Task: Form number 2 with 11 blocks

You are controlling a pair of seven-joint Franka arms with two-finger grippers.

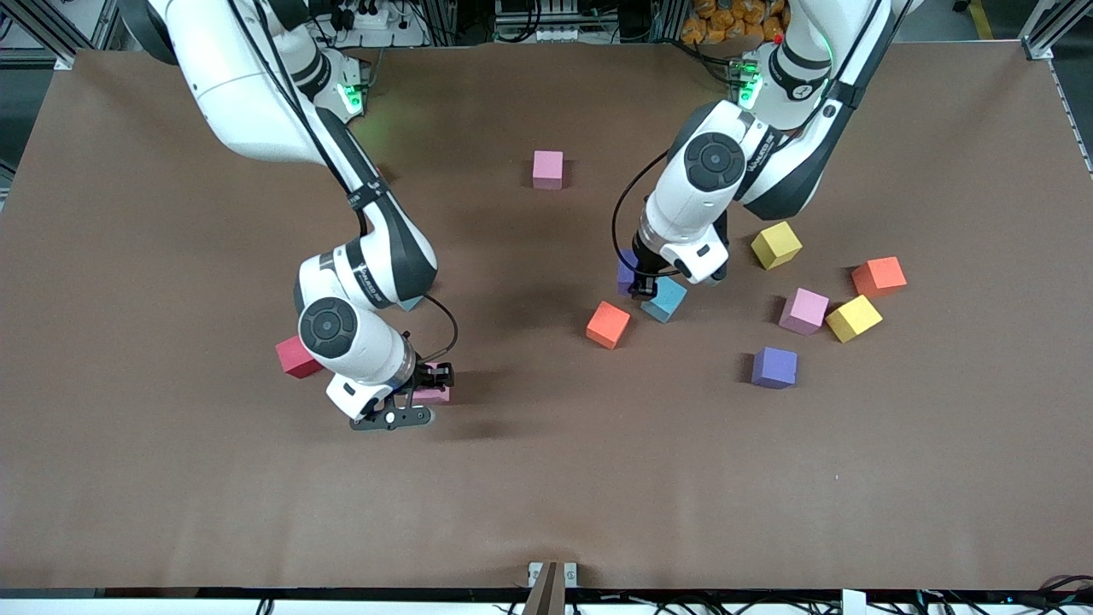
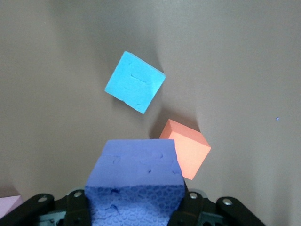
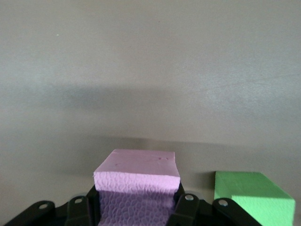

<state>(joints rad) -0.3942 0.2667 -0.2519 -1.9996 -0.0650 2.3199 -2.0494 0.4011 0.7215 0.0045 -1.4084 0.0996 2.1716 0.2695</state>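
Right gripper (image 1: 424, 395) clamped on pink block (image 3: 137, 181), left gripper (image 1: 639, 284) clamping purple block (image 2: 136, 181) above blue block (image 2: 135, 82)

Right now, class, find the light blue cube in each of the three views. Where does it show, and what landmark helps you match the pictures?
Front view: the light blue cube lies mid-table, just under the left claw.
Left wrist view: the cube sits in the upper middle, above the held purple cube.
Right wrist view: not in it.
Shared landmark: the orange cube beside it, also seen in the left wrist view.
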